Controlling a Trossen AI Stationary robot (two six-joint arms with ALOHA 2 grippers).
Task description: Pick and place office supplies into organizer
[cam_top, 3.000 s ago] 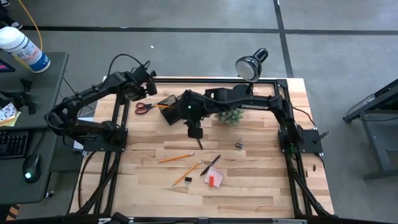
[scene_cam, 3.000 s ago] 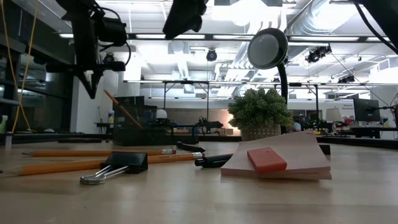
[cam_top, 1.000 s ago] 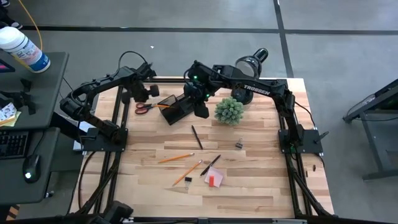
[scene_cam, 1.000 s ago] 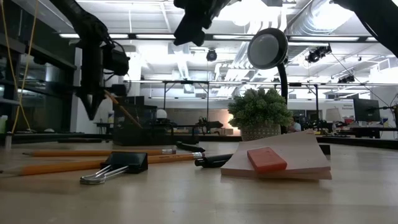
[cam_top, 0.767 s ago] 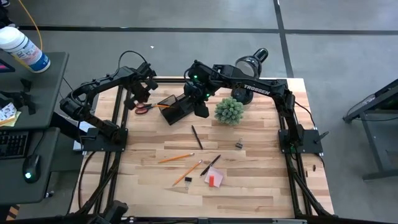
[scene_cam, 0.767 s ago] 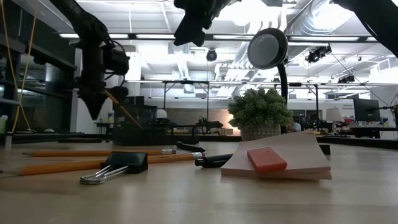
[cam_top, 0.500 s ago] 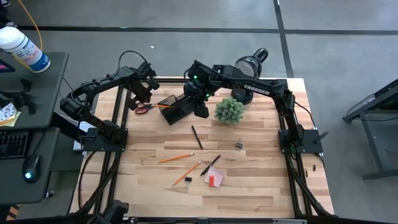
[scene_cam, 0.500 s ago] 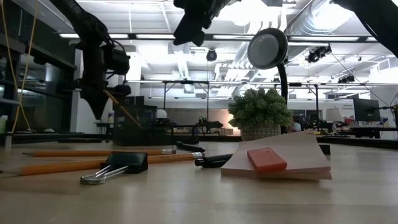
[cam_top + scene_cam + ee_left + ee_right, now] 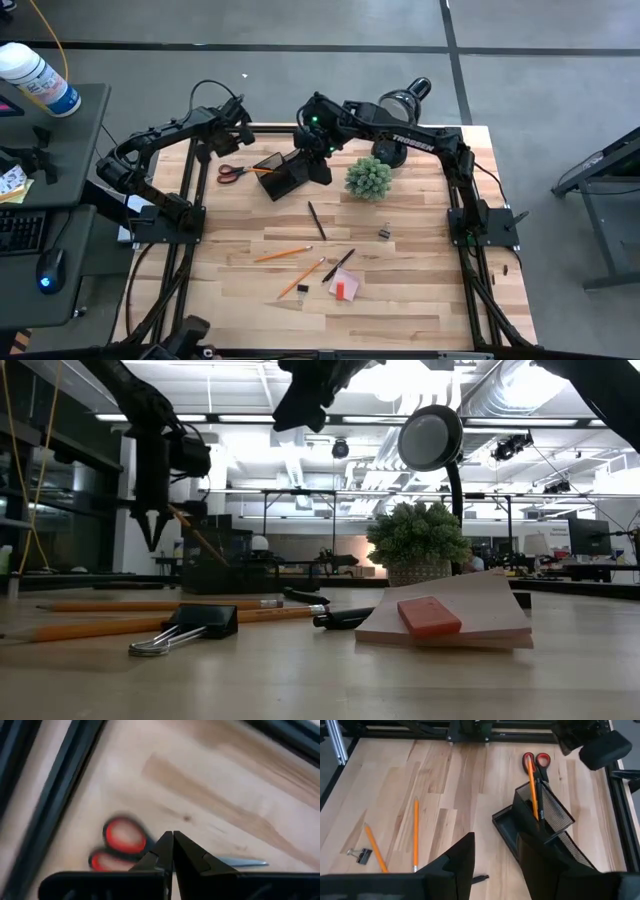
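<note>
Left gripper [image 9: 222, 152] hangs over the orange-handled steel scissors [image 9: 232, 172], fingers [image 9: 172, 851] pressed together, nothing between them. Scissors lie flat on the pale wooden desk [image 9: 400, 300] just left of the dark mesh desk organizer [image 9: 283, 173]. Long axis runs left-right: orange loops on the far side from the organizer, blade tips pointing at it and nearly touching its base.

Step in hand looks like the scissors pick. To do it well: spread the fingers before descending, and line them across the long axis, not along it. Grip near the pivot, just organizer-side of the loops, so the scissors don't swing when lifted. Come straight down; they lie flat, so the fingertips need to reach the desk surface. Watch the desk's black frame rail [image 9: 45, 815], close beside the loops.

Organizer already holds an orange pencil [image 9: 533, 790] and a thin dark pen, both leaning in the tall mesh cup.

Right gripper [image 9: 495, 850] hovers above the organizer, fingers spread, holding nothing. It could crowd the drop, so it would be better clear.

In front of the organizer and to its right, loose on the desk: two black pens [image 9: 316, 219], two orange pencils [image 9: 283, 254], binder clips [image 9: 383, 234], pink sticky pad [image 9: 344, 289].
</note>
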